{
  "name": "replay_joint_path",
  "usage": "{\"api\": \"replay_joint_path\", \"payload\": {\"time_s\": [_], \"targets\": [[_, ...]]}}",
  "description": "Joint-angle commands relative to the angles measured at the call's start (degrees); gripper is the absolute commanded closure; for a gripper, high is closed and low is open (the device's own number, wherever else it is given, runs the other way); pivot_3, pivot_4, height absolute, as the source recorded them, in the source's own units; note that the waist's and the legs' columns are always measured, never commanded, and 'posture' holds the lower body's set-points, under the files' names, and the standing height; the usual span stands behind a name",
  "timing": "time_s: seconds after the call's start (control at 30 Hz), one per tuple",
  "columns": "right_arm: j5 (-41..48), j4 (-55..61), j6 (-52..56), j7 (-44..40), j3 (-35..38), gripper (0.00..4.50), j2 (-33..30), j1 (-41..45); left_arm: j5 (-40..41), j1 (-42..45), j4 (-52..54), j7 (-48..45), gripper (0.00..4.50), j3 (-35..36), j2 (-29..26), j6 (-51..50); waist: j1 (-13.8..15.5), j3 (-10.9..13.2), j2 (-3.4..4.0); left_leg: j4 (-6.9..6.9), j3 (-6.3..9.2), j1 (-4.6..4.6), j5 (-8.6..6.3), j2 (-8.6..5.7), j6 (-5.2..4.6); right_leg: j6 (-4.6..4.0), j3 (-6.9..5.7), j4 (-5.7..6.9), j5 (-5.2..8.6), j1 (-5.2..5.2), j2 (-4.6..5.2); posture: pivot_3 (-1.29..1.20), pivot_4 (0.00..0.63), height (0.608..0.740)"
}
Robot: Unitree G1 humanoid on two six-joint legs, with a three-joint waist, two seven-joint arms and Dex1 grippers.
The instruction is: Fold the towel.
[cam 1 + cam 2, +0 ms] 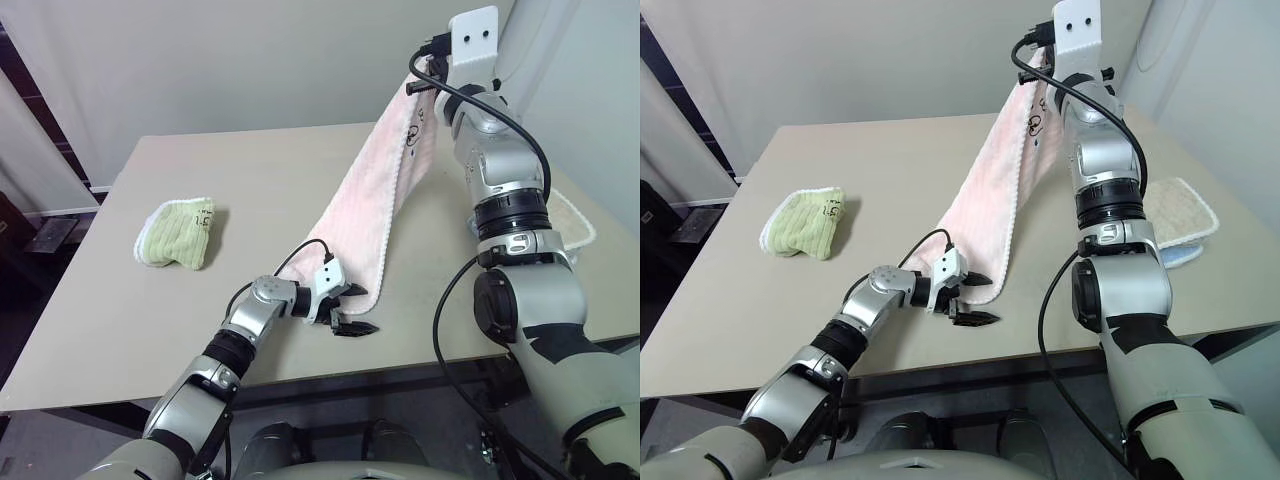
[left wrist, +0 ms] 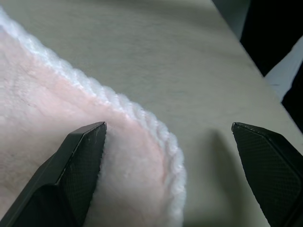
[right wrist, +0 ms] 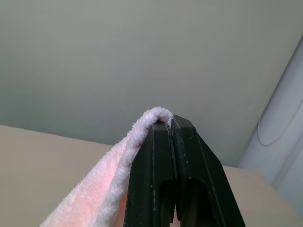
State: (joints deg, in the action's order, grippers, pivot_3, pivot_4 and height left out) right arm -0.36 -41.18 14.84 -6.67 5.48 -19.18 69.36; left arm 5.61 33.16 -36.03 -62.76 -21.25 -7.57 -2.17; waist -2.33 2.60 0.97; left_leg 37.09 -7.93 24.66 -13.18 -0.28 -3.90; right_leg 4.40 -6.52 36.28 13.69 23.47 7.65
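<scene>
Holding one end of the towel [image 1: 385, 190] high at about 1 o'clock over the desk [image 1: 120, 320], the right tool [image 3: 171, 124] has its fingers pressed together on the terry edge, so the pale pink strip hangs taut in a slope down to the desk's near edge. Judged purpose: lifting one end straightens the cloth and exposes the low corner for a second grip, as a fold needs both ends controlled.

Low end of towel rests on the desk at about 6 o'clock, white edging visible. Left tool [image 1: 345, 308] sits at that corner with fingers spread wide; one fingertip [image 2: 87, 142] lies on or just over the pink pile, the other stands apart over bare desk. Nothing is gripped by it yet.

A small green ribbed cloth [image 1: 180, 235] lies at 9 o'clock, well apart. A beige cloth [image 1: 1180, 210] over a blue one lies at 3 o'clock, behind the right arm.
</scene>
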Motion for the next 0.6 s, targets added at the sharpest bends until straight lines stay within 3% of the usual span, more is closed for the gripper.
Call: {"api": "replay_joint_path", "payload": {"time_s": [0.03, 0.13, 0.43, 0.6], "targets": [[-0.3, 4.2, 0.4, 0.6, 0.0, 4.5, -0.7, 0.3, -2.3, -0.3, -2.9, 1.3, 0.4, -0.7, 0.3, -1.1, 0.0, 0.0, 0.0, 0.01, 0.0, -0.02, 0.0, 0.0, 0.0, 0.01, 0.0, -0.01, -0.02, -0.02, 0.0, 0.0, 0.0, 0.72], [-0.3, 5.1, 1.1, 0.6, 0.1, 4.5, -1.0, -0.3, -2.7, -0.2, -3.2, 0.7, 1.23, -0.9, -0.1, -2.3, 0.0, 0.0, -0.01, 0.01, 0.01, -0.04, -0.01, 0.0, -0.01, 0.02, -0.01, -0.04, -0.05, -0.05, 0.01, 0.0, 0.0, 0.72], [-1.6, 6.2, 1.0, 0.3, -0.7, 4.5, -1.5, -1.5, -2.9, -0.3, -3.1, -1.3, 4.49, -1.0, -2.3, -2.6, -0.1, 0.0, -0.01, -0.07, 0.01, -0.03, -0.03, 0.03, -0.05, 0.06, -0.03, -0.09, -0.03, -0.03, -0.03, 0.0, 0.0, 0.72], [-1.6, 5.8, 0.8, 0.5, -0.6, 4.5, -1.8, -1.9, -1.0, -0.6, -1.6, -3.6, 4.49, 0.4, -3.3, -3.1, -0.2, 0.0, -0.01, -0.07, 0.01, -0.04, -0.03, 0.05, -0.05, 0.05, -0.03, -0.09, -0.03, -0.03, -0.04, 0.0, 0.0, 0.72]]}}
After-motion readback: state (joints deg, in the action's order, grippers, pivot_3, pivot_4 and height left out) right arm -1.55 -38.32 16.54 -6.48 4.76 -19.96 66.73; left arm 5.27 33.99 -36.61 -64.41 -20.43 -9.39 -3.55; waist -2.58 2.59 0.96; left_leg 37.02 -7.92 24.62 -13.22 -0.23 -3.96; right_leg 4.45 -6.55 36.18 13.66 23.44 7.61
